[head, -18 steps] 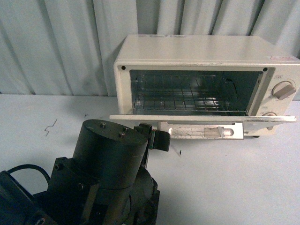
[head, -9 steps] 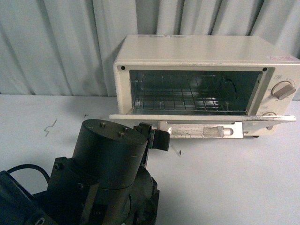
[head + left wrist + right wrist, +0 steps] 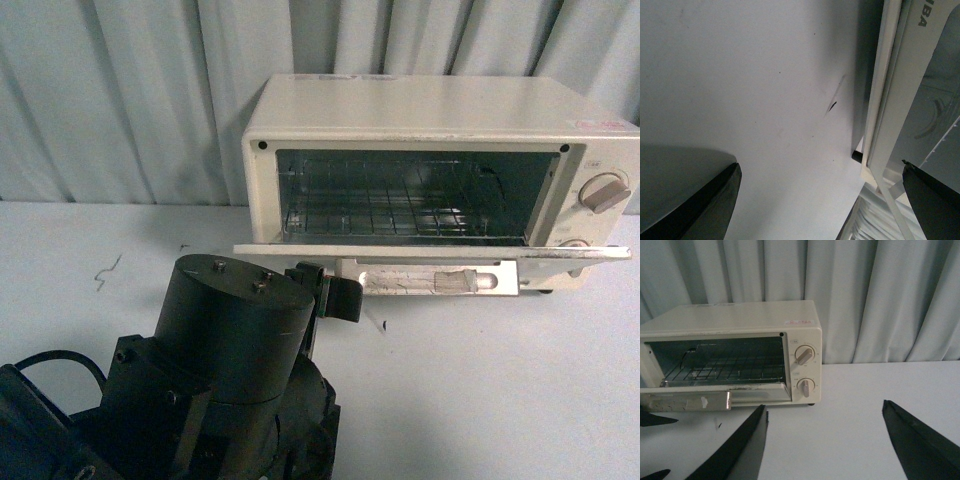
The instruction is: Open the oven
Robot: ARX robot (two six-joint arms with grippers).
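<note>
My own left arm [image 3: 215, 370] fills the lower left of the front view and blocks the table [image 3: 480, 400] behind it; my left gripper [image 3: 335, 295] shows only as a dark tip past the arm, so its jaws cannot be read there. The oven [image 3: 440, 120] runs off the right edge, its lower knob [image 3: 575, 243] half hidden behind the lowered door [image 3: 430, 252]. From my left wrist, the door's underside is cut off and the lettering shows only partly. My right gripper [image 3: 825, 440] has its fingertips in frame.
</note>
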